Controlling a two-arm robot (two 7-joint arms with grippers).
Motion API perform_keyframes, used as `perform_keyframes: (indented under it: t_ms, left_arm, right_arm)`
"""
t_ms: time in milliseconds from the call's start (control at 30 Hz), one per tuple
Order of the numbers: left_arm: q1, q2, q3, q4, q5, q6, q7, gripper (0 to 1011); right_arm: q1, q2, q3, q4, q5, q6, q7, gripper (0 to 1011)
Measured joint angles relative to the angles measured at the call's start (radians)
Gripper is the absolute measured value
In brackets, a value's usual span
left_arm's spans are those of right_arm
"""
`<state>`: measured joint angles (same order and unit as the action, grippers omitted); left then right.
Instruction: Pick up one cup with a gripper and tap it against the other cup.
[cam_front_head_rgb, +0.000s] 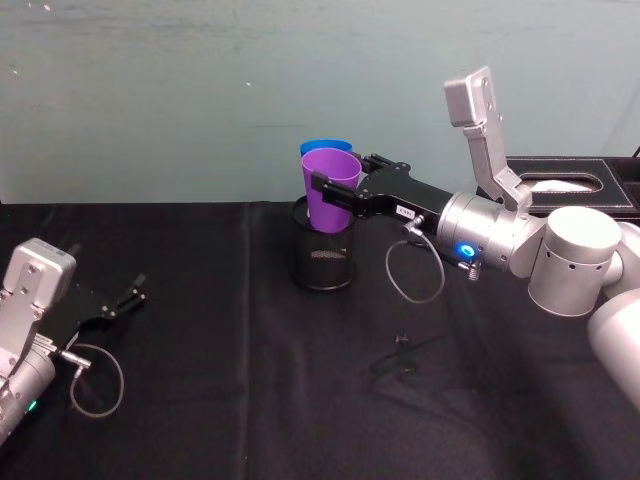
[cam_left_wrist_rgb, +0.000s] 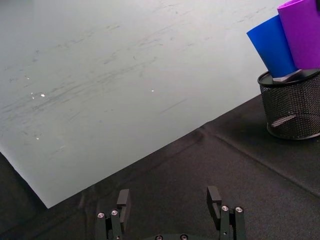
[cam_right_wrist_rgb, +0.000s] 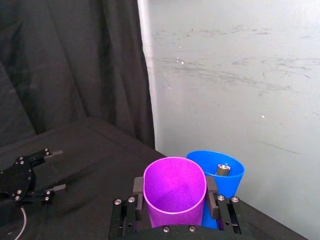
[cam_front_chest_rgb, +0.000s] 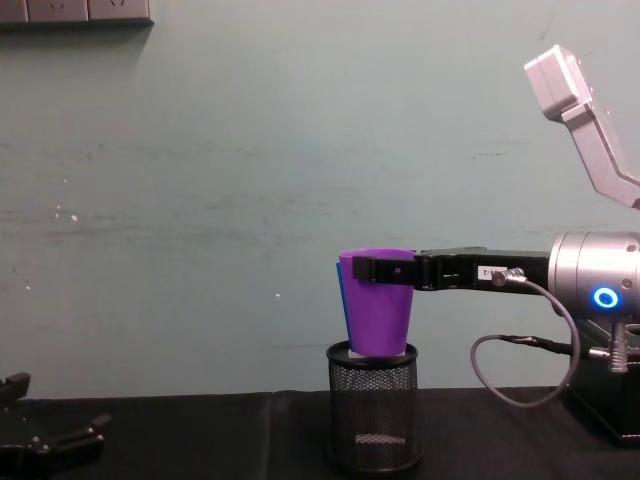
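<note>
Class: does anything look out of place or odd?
The bright blue plastic tumbler stands in a black mesh holder, a small grey cylinder inside it; the right gripper holds the purple plastic tumbler beside it. Left gripper idle.

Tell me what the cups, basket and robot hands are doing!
black mesh holder: upright on the table.
blue cup: sitting in the holder.
purple cup: upright, gripped, base at the holder's rim, beside the blue cup.
right gripper: shut on the purple cup.
left gripper: open, empty, low over the table.
</note>
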<state>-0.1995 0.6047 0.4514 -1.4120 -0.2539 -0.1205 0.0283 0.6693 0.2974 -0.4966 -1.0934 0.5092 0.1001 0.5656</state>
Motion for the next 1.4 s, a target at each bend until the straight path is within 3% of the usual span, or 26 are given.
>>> perform_keyframes:
  t_ms: [1400]
  left_arm:
    - [0.0, 0.0, 0.0, 0.0, 0.0, 0.0, 0.0, 1000]
  right_arm:
    - [0.0, 0.0, 0.0, 0.0, 0.0, 0.0, 0.0, 726]
